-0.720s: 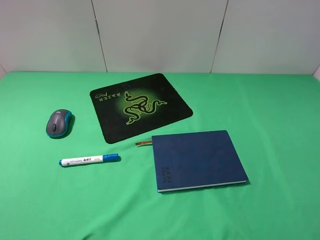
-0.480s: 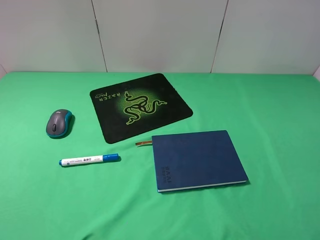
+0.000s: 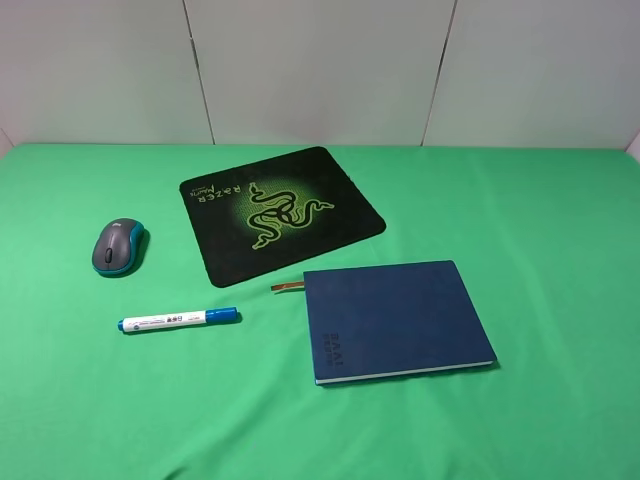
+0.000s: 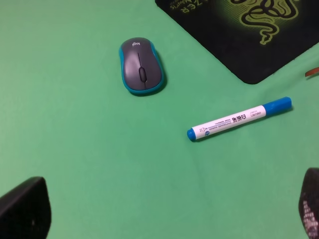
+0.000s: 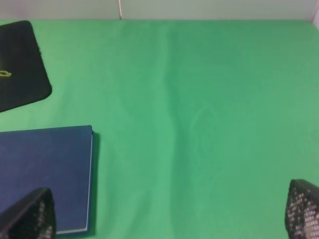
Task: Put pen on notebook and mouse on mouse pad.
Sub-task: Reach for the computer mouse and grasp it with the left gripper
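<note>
The grey and teal mouse (image 3: 118, 246) (image 4: 141, 65) rests on the green cloth, left of the black mouse pad (image 3: 280, 212) (image 4: 249, 30) (image 5: 20, 64) with its green snake logo. The pen (image 3: 178, 320) (image 4: 239, 119) lies flat in front of the mouse, blue cap pointing right. The navy notebook (image 3: 395, 319) (image 5: 45, 174) lies closed at centre right, ribbon poking out at its left. Neither arm shows in the exterior high view. My left gripper (image 4: 164, 219) hangs open above the cloth, back from mouse and pen. My right gripper (image 5: 169, 219) is open, the notebook's corner by one finger.
The green cloth (image 3: 560, 230) covers the whole table up to a pale panelled wall (image 3: 320, 70) at the back. A soft crease (image 5: 172, 119) runs through the cloth right of the notebook.
</note>
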### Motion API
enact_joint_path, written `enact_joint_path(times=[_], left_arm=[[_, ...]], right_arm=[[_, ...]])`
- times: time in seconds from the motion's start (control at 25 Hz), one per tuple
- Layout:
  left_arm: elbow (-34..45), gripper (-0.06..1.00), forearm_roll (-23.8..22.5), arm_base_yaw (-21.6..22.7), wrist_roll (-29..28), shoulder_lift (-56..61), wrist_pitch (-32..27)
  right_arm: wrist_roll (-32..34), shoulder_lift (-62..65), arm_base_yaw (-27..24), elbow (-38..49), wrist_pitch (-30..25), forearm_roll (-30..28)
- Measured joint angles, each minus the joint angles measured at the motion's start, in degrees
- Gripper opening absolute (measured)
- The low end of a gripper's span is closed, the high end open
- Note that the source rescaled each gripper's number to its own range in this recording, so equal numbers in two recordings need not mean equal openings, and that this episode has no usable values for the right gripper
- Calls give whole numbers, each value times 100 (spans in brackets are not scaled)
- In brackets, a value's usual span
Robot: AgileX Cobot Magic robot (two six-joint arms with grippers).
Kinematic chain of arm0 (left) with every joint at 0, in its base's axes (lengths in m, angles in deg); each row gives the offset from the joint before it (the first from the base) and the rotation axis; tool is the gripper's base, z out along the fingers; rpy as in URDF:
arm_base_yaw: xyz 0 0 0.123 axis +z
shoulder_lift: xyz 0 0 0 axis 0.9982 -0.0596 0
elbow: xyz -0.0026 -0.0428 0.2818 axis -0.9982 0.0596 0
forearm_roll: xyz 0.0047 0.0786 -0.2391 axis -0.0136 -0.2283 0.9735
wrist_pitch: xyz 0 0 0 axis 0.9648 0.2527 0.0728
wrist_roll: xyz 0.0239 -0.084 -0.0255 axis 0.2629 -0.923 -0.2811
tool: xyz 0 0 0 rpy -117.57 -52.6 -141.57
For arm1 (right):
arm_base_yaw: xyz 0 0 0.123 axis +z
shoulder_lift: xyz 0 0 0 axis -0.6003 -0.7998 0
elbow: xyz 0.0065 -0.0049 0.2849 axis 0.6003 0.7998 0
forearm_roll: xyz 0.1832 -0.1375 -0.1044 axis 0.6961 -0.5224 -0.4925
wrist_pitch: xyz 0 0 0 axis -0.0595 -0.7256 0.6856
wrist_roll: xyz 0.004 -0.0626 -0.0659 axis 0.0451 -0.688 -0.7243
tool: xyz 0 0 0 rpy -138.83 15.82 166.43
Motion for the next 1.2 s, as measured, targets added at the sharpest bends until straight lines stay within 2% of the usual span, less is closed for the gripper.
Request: enact_joint_path(times=[0.56,0.8,1.04,1.2], left_arm=[[0,100,0,0,-6,0,0],[-57,100,-138,0,-379,-87,30],[-586,100,-259,0,-864,-1190,6],[-1027,100,-321,0,-969,-2253,2]], right_arm=[[0,0,0,0,0,0],[0,0,0,0,0,0],[0,0,0,0,0,0],[0,0,0,0,0,0]])
